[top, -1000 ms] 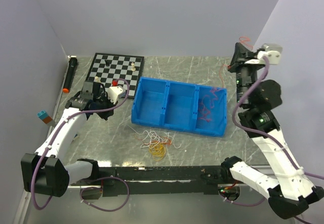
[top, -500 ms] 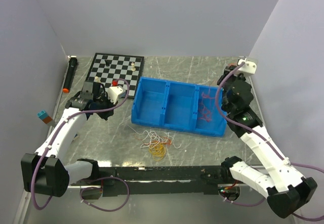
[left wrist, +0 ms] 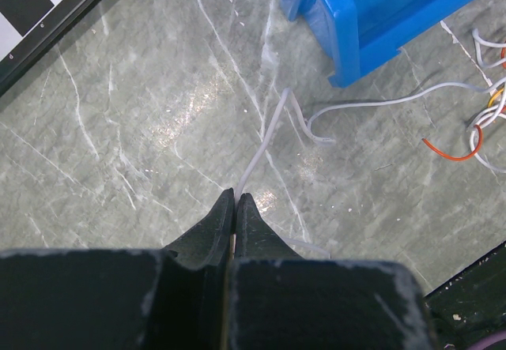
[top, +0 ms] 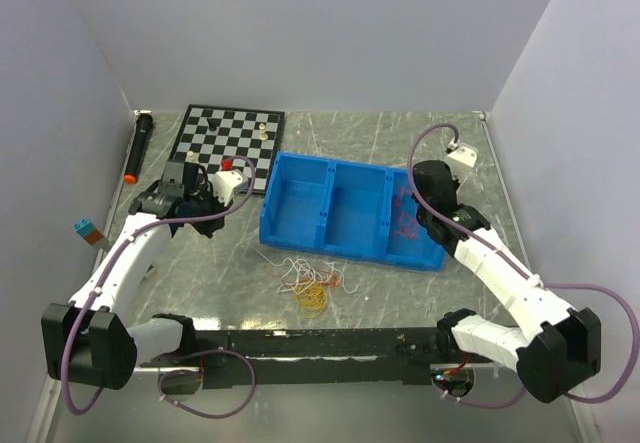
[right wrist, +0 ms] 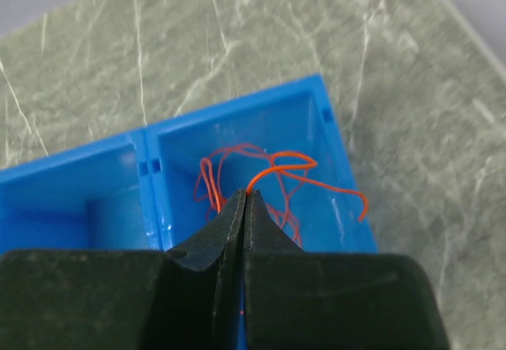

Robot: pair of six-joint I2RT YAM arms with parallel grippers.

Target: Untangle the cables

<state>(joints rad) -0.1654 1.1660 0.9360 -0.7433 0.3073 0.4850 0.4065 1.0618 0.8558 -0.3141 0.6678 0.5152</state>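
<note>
A tangle of white, yellow and red-orange cables (top: 309, 285) lies on the table in front of the blue bin (top: 322, 241). My left gripper (top: 212, 206) sits left of the bin, shut on a white cable (left wrist: 261, 146) that runs from the fingertips (left wrist: 236, 196) towards the tangle. A red-orange cable end (left wrist: 445, 152) shows at the right edge of the left wrist view. My right gripper (top: 420, 199) hangs over the bin's right compartment, shut (right wrist: 247, 194) on a red-orange cable (right wrist: 278, 163) whose loops lie inside that compartment (top: 405, 221).
A chessboard (top: 228, 133) with a few pieces lies to the left of the bin, towards the back. A black stick with an orange tip (top: 138, 146) lies at the back left. A small blue and orange block (top: 86, 229) sits at the left edge. The bin's other two compartments show nothing inside.
My right arm has come down from high at the back right to the bin's right compartment, bringing the red-orange cable into it. The left arm has not moved.
</note>
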